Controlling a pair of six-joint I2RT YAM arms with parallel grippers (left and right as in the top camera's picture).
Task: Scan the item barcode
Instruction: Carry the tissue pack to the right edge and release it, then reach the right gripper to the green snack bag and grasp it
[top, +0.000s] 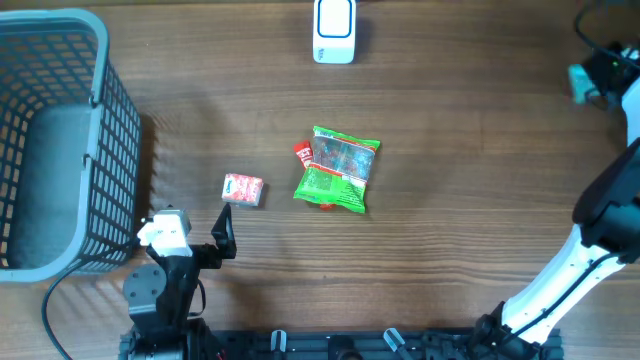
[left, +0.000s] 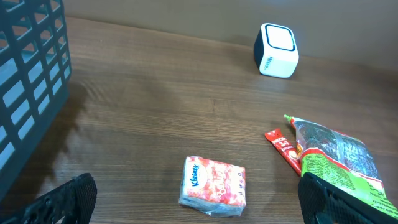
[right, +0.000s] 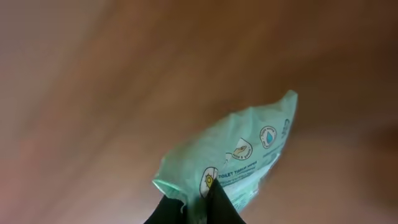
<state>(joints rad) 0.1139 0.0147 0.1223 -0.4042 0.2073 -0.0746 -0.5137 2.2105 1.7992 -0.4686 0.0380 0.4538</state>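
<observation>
My right fingers (right: 217, 208) are pinched shut on one edge of the pale green packet (right: 242, 155), a soft, crinkled wipes pack with small printed icons, held up at the far right, well apart from the white scanner (top: 334, 30). My left fingers (left: 62, 202) stand wide, holding nothing, above the surface (top: 480, 200) near a Kleenex pack (top: 242, 189). A green snack bag (top: 338, 168) lies touching a red sachet (top: 303, 153), and the grey basket (top: 100, 60) stands at the left.
</observation>
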